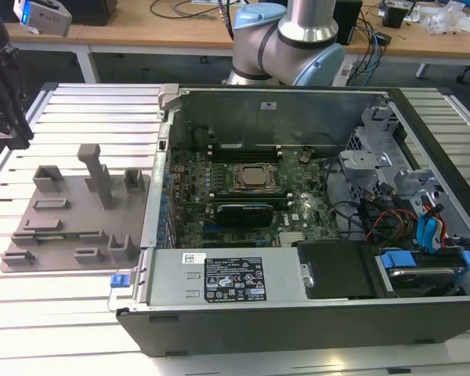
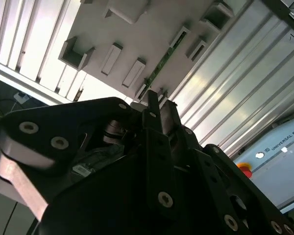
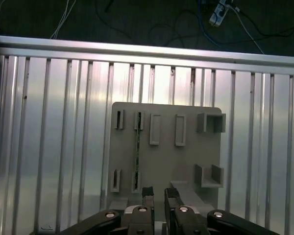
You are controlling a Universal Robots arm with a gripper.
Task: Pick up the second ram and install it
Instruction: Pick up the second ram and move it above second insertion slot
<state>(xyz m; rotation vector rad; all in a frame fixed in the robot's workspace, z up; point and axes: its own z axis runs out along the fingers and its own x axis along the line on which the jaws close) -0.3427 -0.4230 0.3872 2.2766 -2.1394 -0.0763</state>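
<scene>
— Where do we find the second ram [image 3: 137, 147]?

— We see it standing on edge in the grey tray [image 3: 166, 161], a thin green stick running between two pairs of slot blocks. In the second wrist view the same green strip crosses the tray beyond the dark gripper body.

— And how does it lie against the gripper [image 3: 159, 195]?

— We look down on it from clear above. The fingers [image 3: 147, 193] are apart, with a narrow bare gap between them and nothing in it. The ram lies out past the fingertips. It runs roughly parallel to that gap but is set off to one side, and it touches neither finger.

— What of the arm's pose?

— In the exterior view the arm [image 1: 286, 35] rises at twelve o'clock of the open computer case [image 1: 298, 196]. The gripper hangs at that view's far ten o'clock edge, pointing down over the slatted bench [image 1: 86, 117]. The tray sits at nine o'clock of the case, and we place the gripper at about eleven o'clock of the tray, apart from it.
</scene>
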